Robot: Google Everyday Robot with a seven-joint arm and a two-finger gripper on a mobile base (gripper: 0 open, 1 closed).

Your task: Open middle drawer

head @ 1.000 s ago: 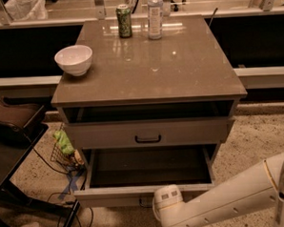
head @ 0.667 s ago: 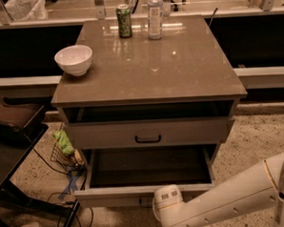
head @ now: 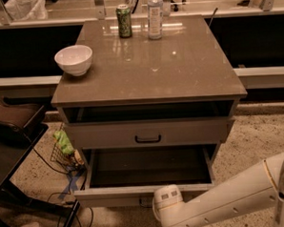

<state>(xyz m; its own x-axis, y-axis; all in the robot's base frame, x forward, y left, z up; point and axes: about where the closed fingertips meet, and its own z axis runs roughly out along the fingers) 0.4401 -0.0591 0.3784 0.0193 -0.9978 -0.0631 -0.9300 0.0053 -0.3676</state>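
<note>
The top drawer [head: 181, 131] is the grey-beige front with a small black bar handle [head: 148, 139], and it sits a little out from the cabinet frame. Directly below it the middle drawer [head: 113, 195] is pulled far out, and its inside looks dark and bare. My gripper [head: 162, 206] is at the end of the white arm [head: 232, 201] that reaches in from the lower right. It is low, right at the front edge of the pulled-out middle drawer, well below the top drawer's handle.
On the cabinet top [head: 177, 66] stand a white bowl [head: 74, 59], a green can [head: 124, 21] and a clear bottle [head: 155, 14]. A dark slot gapes above the top drawer. A black chair [head: 14, 127], cables and a wire basket [head: 63, 155] crowd the floor at left.
</note>
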